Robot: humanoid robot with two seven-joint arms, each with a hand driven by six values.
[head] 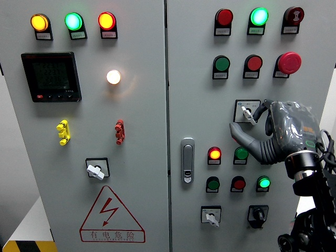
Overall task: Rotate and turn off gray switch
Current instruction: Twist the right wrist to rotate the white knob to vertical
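Observation:
The gray rotary switch sits on a white plate on the right door of the panel, its knob tilted from upper left to lower right. My right hand, in a gray glove, comes in from the lower right and closes on the knob. The index fingertip lies against the knob's right side and the thumb reaches under it from below. The rest of the plate is partly hidden by the fingers. My left arm does not show.
Similar gray switches sit at the lower left door and lower right door, beside a black knob. A red mushroom button is above the hand, lit lamps below it, and the door latch to the left.

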